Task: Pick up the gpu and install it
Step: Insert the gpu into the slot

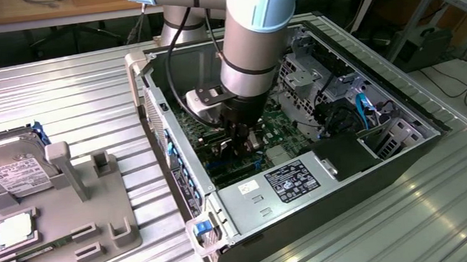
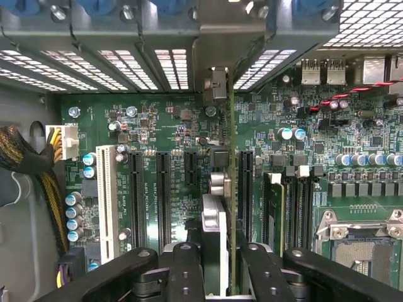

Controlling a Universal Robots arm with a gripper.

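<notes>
In the wrist view the gpu (image 2: 216, 229) is seen edge-on, a thin card running from between my fingers to its silver bracket (image 2: 215, 83) at the case's rear slot openings. My gripper (image 2: 220, 267) is shut on it, with one black finger (image 2: 182, 270) on each side. The card stands upright over the green motherboard (image 2: 164, 126), in line with the black expansion slots (image 2: 162, 195); whether its edge sits in a slot is hidden. In the exterior view my gripper (image 1: 243, 144) reaches down into the open computer case (image 1: 398, 102), close above the board.
A silver hard drive (image 1: 16, 173) and a grey holder (image 1: 98, 217) lie at the exterior view's left, outside the case. Inside it are the labelled power supply (image 1: 287, 183), blue cables (image 1: 364, 109), a white slot (image 2: 106, 201), memory slots (image 2: 289, 207) and the processor socket (image 2: 359, 245).
</notes>
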